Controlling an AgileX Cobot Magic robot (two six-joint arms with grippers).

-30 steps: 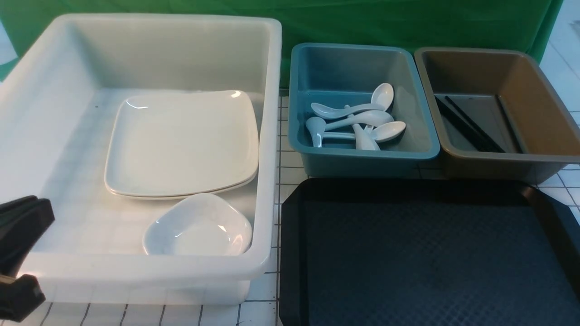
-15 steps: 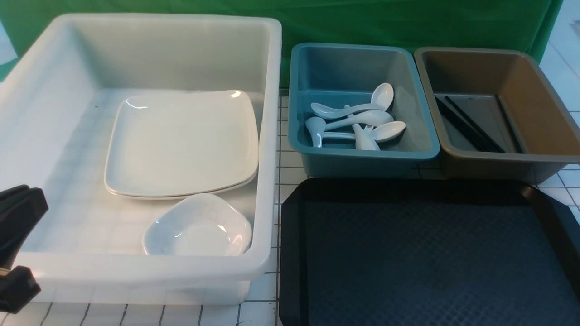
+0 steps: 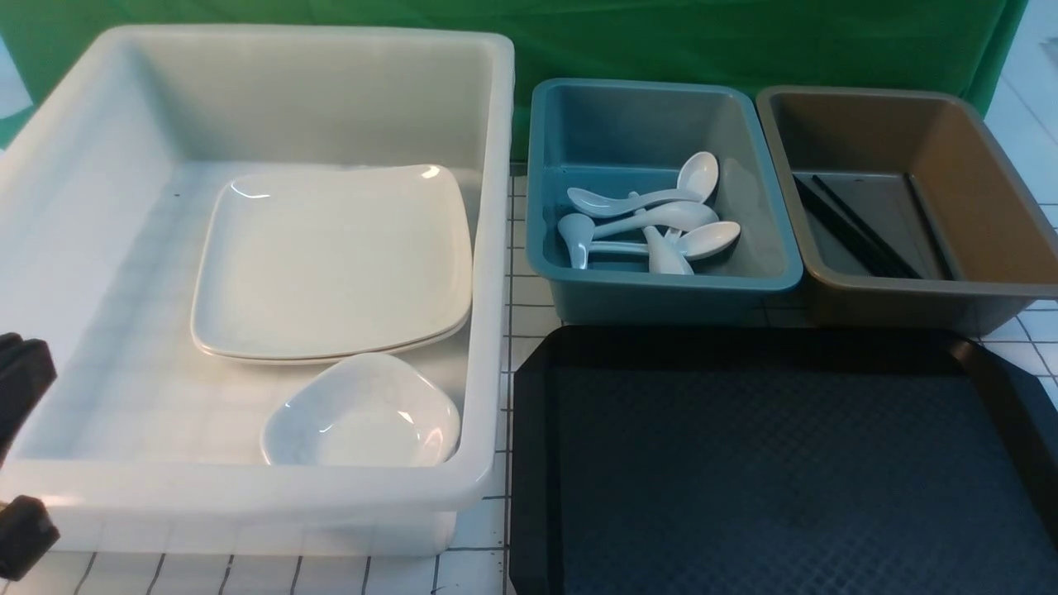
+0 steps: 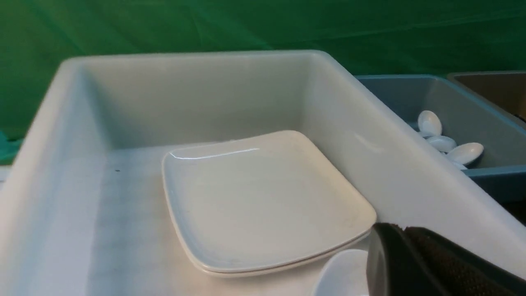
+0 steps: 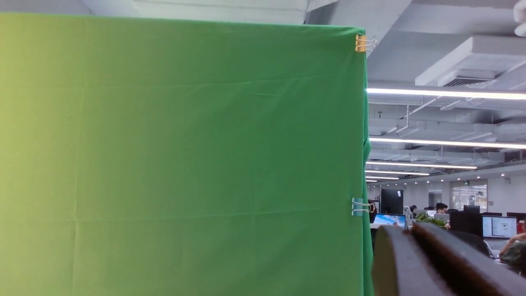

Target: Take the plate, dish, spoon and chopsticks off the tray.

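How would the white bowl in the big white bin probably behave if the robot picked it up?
The bowl looks glossy and smooth, so it may slip. Its shine suggests a stiff, ceramic-like body that could chip. The curved, sloping sides might let it tilt if gripped at one edge.

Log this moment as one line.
tray: bare where visible | plates, dish: white bin | spoons: teal bin | chopsticks: brown bin

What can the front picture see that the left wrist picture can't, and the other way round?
Only the front view shows the chopsticks and most of the small dish's opening.

Only the left wrist view shows the left gripper's fingertips up close.

Both show the plate, the white bin, spoons and green cloth.
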